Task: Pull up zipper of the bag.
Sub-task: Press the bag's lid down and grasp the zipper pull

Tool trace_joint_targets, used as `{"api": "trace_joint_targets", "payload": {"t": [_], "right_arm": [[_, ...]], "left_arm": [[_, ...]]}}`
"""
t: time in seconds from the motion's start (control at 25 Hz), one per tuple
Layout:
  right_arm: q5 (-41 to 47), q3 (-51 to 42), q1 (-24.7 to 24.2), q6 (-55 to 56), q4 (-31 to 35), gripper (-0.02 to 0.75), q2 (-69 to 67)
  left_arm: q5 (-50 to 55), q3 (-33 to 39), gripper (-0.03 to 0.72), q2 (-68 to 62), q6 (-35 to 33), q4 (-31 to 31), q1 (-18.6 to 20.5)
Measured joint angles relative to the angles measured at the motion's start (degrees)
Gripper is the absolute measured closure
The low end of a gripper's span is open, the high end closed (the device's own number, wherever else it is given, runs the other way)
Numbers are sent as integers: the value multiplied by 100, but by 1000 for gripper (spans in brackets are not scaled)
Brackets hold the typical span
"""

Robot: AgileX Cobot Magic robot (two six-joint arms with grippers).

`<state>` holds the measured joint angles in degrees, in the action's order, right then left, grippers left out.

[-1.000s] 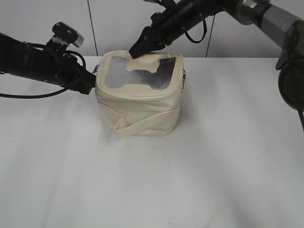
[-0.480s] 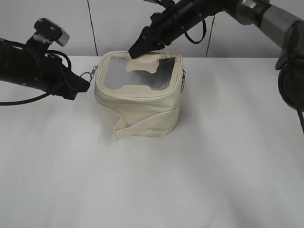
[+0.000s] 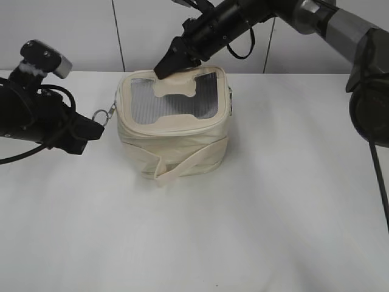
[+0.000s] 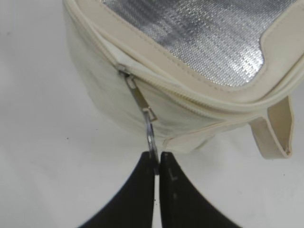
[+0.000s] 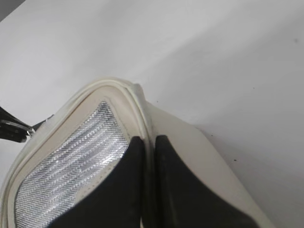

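The bag point(image 3: 173, 125) stands on the white table point(image 3: 273, 201), towards the back, left of centre. The left gripper point(image 4: 157, 164) is clenched on the silver ring pull point(image 4: 151, 137) of the zipper point(image 4: 190, 97), at the bag's left side (ring drawn taut off the slider). The right gripper point(image 5: 148, 147) is pinched on the back rim of the bag's top panel point(image 5: 71, 166).
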<state>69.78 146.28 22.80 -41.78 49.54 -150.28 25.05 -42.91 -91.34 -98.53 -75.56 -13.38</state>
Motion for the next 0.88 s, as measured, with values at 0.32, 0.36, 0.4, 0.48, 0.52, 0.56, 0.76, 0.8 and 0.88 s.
{"api": "trace_joint_targets", "payload": {"t": [0.32, 0.36, 0.4, 0.48, 0.52, 0.56, 0.76, 0.8, 0.88], "right_arm": [[0, 0, 18, 347, -16, 696, -1], [0, 0, -9, 410, -24, 696, -1], [0, 0, -16, 465, -24, 696, -1], [0, 0, -17, 537, -24, 696, -1], [0, 0, -17, 518, -24, 697, -1], [0, 0, -22, 502, -24, 697, -1], [0, 0, -24, 484, -34, 697, -1], [0, 0, -29, 482, -34, 697, -1], [0, 0, -28, 482, -34, 697, -1]], "left_arm": [[268, 463, 684, 362, 501, 146, -168], [371, 562, 686, 362, 527, 222, -199], [413, 637, 686, 362, 557, 276, -241], [428, 674, 686, 362, 671, 311, -342], [398, 686, 686, 362, 699, 311, -408], [272, 691, 686, 362, 712, 305, -485], [-843, 650, 599, 362, 733, -107, -467], [-906, 588, 539, 362, 733, -131, -383], [-868, 408, 357, 362, 733, -149, -197]]}}
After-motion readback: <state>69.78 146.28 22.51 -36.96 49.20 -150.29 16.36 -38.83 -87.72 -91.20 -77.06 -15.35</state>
